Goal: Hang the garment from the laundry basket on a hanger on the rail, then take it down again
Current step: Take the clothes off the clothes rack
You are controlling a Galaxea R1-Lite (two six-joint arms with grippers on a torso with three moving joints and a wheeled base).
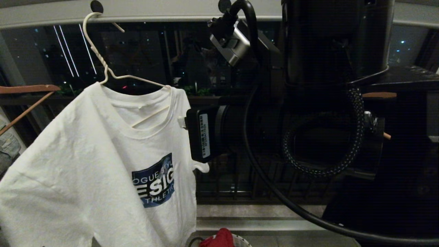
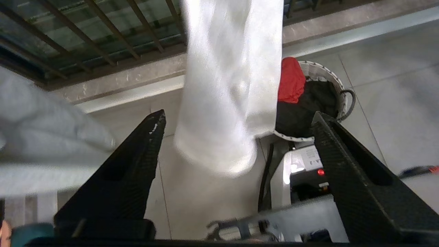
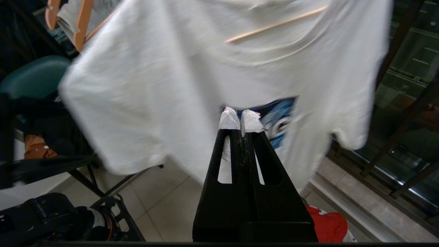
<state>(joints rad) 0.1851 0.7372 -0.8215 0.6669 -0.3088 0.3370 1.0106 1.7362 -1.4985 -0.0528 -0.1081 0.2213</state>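
Observation:
The garment [image 1: 85, 154], a white T-shirt with a dark blue chest print, hangs on the thin white wire hanger [image 1: 103, 65]. The hanger's hook sits over the pale grey rail [image 1: 154, 10]. My left arm's wrist [image 1: 204, 133] is low beside the shirt's sleeve. The left gripper [image 2: 238, 116] is open and points down, and one sleeve of the garment [image 2: 229, 85] hangs between its wide-spread fingers without being pinched. Higher up, my right gripper [image 3: 240, 115] is shut on nothing and faces the garment [image 3: 171, 85]. The laundry basket [image 2: 322, 72] stands on the floor below.
A red cloth [image 2: 291, 80] and a black garment [image 2: 308, 106] lie in the basket. A brown wooden hanger [image 1: 27, 89] hangs at the left. The dark railing [image 2: 103, 31] and a stone kerb run behind the shirt. A teal chair [image 3: 31, 75] stands to one side.

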